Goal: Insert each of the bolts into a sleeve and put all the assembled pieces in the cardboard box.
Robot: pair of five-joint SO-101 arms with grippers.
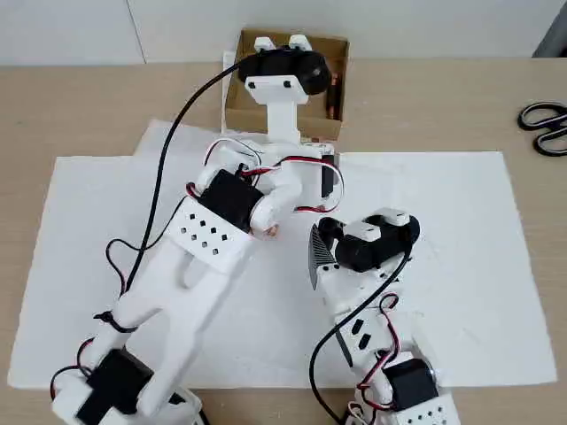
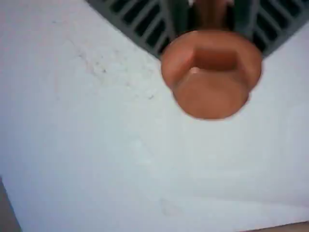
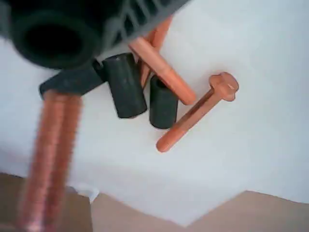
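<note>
Clamping a bolt (image 2: 211,72) head-outward along its jaws, the left tool (image 2: 210,17) sits near the right tool's (image 1: 319,261) gripped sleeve (image 3: 53,36).

Bolt (image 2: 210,77) matt plastic; sleeve (image 3: 53,62) smooth, matt; sheet (image 1: 461,266) paper; box (image 1: 237,111) cardboard

You had a wooden table (image 1: 80,97), white paper sheet (image 1: 461,266) across it, cardboard box (image 1: 232,93) at the sheet's far edge, scissors (image 1: 545,128) on bare wood, bolts (image 3: 195,113), sleeves (image 3: 161,101) on paper.

A wooden table (image 1: 80,97) is covered by white paper (image 1: 461,266); scissors (image 1: 545,127) are laid near its edge, white wall (image 1: 416,22) behind
</note>
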